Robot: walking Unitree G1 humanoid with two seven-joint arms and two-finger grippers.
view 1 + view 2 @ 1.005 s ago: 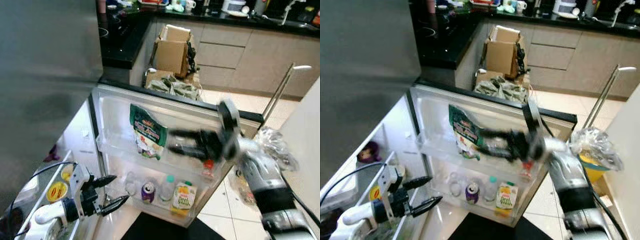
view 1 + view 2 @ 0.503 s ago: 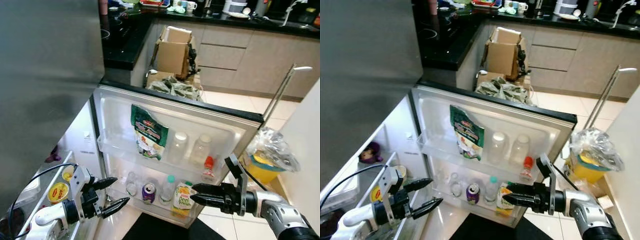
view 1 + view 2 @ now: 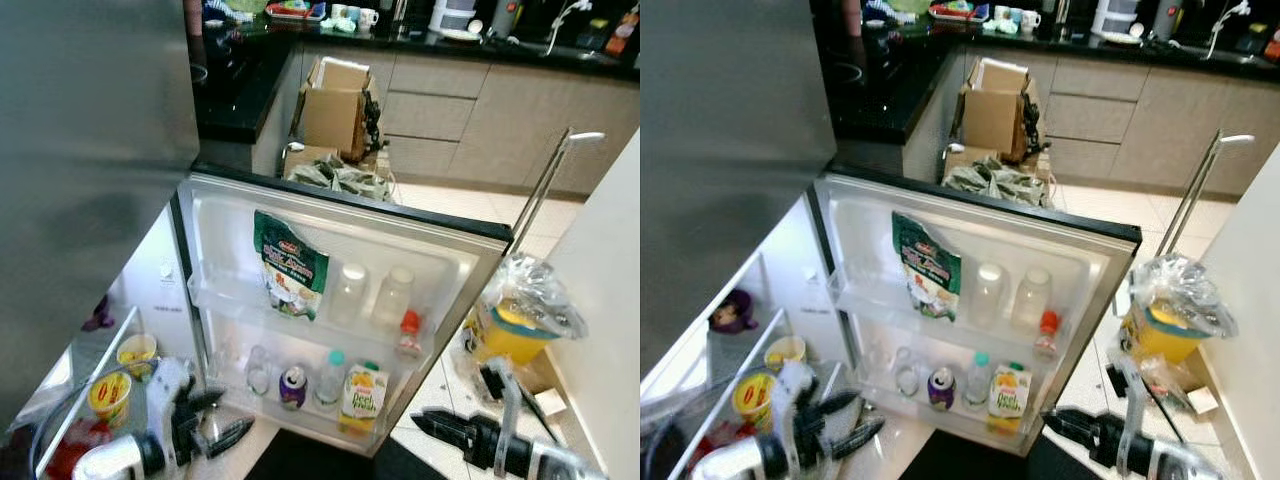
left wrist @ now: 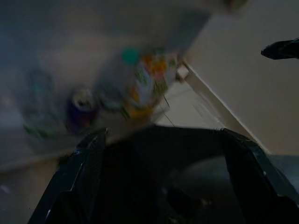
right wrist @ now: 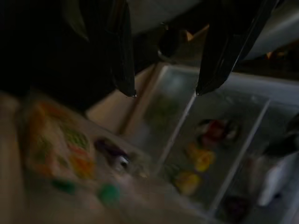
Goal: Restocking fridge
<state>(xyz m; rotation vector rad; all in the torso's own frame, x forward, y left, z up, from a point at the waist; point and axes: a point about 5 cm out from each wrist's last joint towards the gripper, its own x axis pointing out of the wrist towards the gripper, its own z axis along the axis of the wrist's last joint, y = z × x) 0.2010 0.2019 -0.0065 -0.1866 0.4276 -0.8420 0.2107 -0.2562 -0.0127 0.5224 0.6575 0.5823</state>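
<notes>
Fridge door (image 3: pixel 470 262) stands swung wide, its inner racks facing the robot. Upper rack: green snack pouch (image 3: pixel 290 264), two clear bottles (image 3: pixel 349 293), small red-capped bottle (image 3: pixel 408 334). Lower rack: purple can (image 3: pixel 292 385), green-capped water bottle (image 3: pixel 329 379), juice carton (image 3: pixel 363 396). All stand upright, long axes vertical, labels facing out; the pouch leans slightly. Left gripper (image 3: pixel 222 420) hangs low before the lower rack, jaws released and empty. Right gripper (image 3: pixel 432 424) hovers low off the door's free edge, jaws apart, holding nothing. Judgement: both hands empty, so the next item must be fetched. Keep arms low and clear of the door edge; set new stock upright in the gap beside the carton.
</notes>
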